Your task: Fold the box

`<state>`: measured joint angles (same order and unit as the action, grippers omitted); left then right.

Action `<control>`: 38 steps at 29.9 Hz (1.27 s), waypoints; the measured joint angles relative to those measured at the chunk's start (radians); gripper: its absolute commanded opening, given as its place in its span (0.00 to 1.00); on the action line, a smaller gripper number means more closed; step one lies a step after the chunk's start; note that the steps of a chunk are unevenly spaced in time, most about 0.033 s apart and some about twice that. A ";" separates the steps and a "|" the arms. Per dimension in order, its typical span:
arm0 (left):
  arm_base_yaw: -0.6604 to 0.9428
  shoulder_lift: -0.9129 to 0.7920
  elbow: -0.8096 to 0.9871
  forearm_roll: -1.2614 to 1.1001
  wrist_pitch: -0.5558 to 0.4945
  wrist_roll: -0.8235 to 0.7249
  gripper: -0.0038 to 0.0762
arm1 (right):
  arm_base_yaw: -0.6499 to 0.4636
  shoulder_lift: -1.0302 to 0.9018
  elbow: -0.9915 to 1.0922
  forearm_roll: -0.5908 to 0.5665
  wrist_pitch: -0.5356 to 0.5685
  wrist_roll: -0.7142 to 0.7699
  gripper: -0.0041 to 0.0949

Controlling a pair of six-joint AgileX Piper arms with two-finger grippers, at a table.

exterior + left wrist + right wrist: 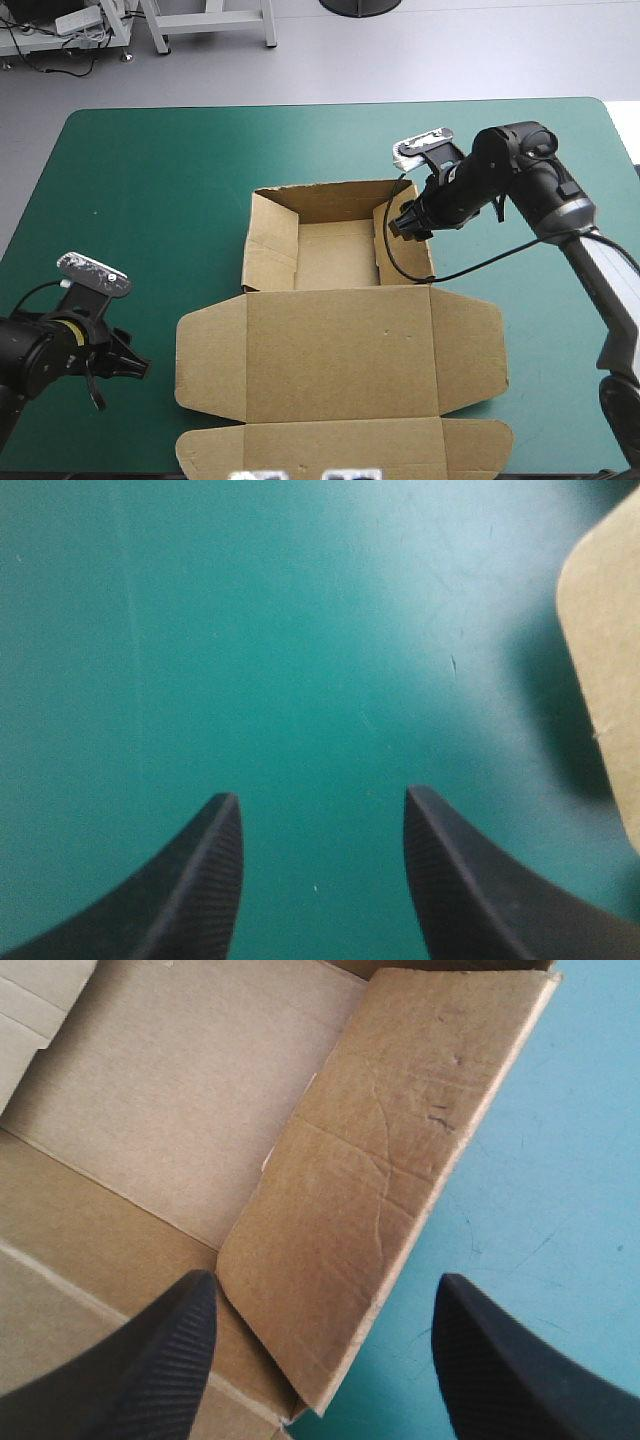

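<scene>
Brown cut-board box mid-frame: tray walls up, lid flat toward bottom edge. Black-finned right gripper spread, straddling tray's right wall, likely to grip it. Black-finned left gripper also spread, moving at lower left over teal-green cover.

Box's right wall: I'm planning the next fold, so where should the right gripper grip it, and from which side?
Probably its upper edge, from above: the right wall stands as a thin sheet, and the open right gripper straddles it, one finger inside, one outside.
</scene>
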<state>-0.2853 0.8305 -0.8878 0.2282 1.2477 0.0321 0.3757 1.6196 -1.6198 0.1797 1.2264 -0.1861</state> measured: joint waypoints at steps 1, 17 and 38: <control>0.000 -0.004 0.024 0.001 0.000 -0.004 0.50 | 0.000 0.012 0.000 -0.003 -0.002 0.003 0.63; 0.000 -0.072 0.072 0.020 0.000 -0.021 0.50 | 0.000 0.299 0.000 -0.032 -0.111 0.070 0.17; 0.000 -0.072 0.072 0.024 0.000 -0.021 0.50 | -0.406 0.349 -0.351 -0.211 -0.110 -0.021 0.02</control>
<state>-0.2853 0.7581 -0.8163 0.2521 1.2477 0.0107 -0.0303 1.9688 -1.9705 -0.0308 1.1159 -0.2073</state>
